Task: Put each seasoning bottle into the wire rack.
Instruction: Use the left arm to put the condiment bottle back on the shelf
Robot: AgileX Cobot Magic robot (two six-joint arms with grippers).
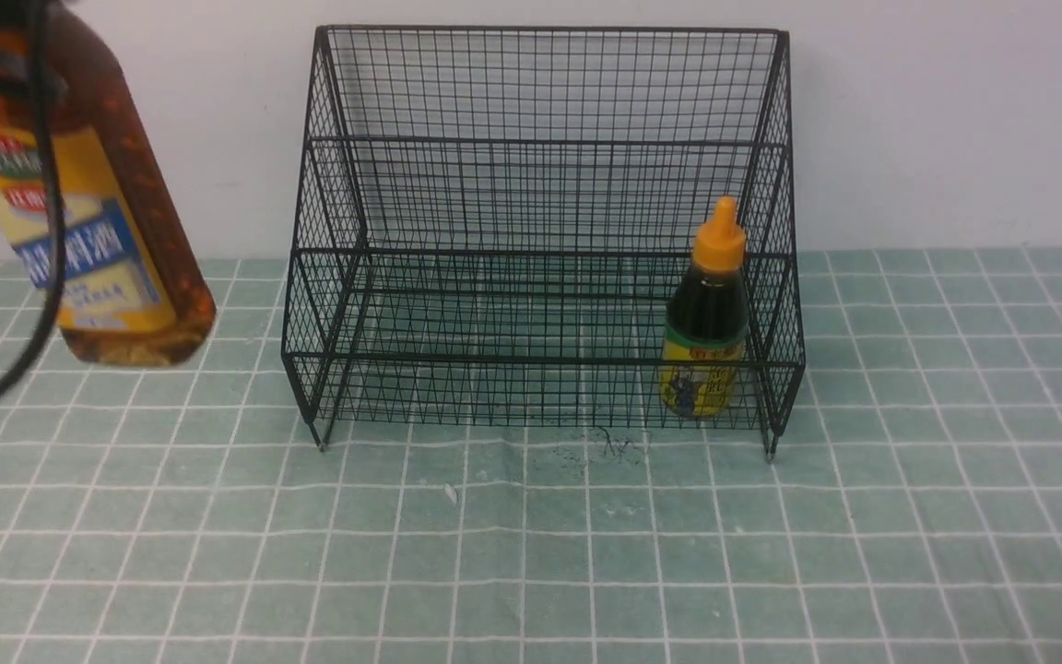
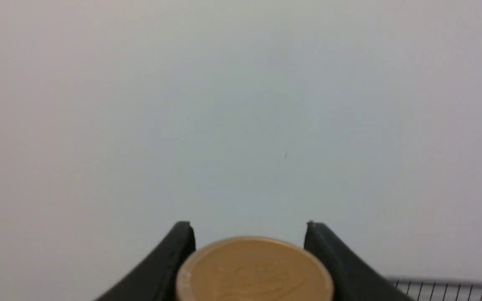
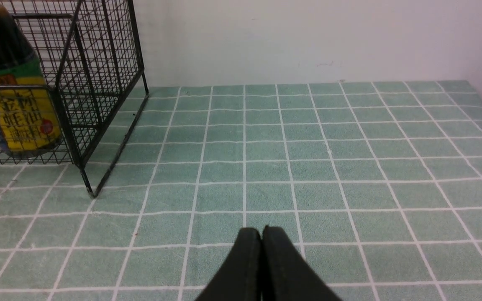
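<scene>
A: So, which way does the wire rack (image 1: 540, 140) lie from the bottle in hand?

B: To its right and farther back. The tall amber bottle (image 1: 88, 231) hangs at the left edge of the front view, clear of the checked cloth (image 1: 531, 553) as far as I can judge.

A: Upright?

B: No, tilted. Its long axis leans, cap end up and to the left, base down and toward the rack. I'd say it wants straightening before it goes over the front rail.

A: And the grip?

B: The left gripper (image 2: 248, 229) stands about half closed, one black finger (image 2: 165, 263) on each side of the gold cap (image 2: 254, 271). From the wrist camera the cap fills the gap between them, so it has the bottle by the top. The contact itself is cut off in that picture.

A: Room in the rack?

B: Plenty on the left. The small dark bottle (image 1: 711, 323) already stands upright in the lower tier at the right end, just inside the side mesh. The left and middle of that tier are bare wire.

A: The other arm?

B: The right gripper (image 3: 261, 232) is closed tight on nothing, low over the checked cloth to the right of the rack. The left arm has the load and is nearer the free end, so the move looks like a carry to the right and away, then down.
</scene>
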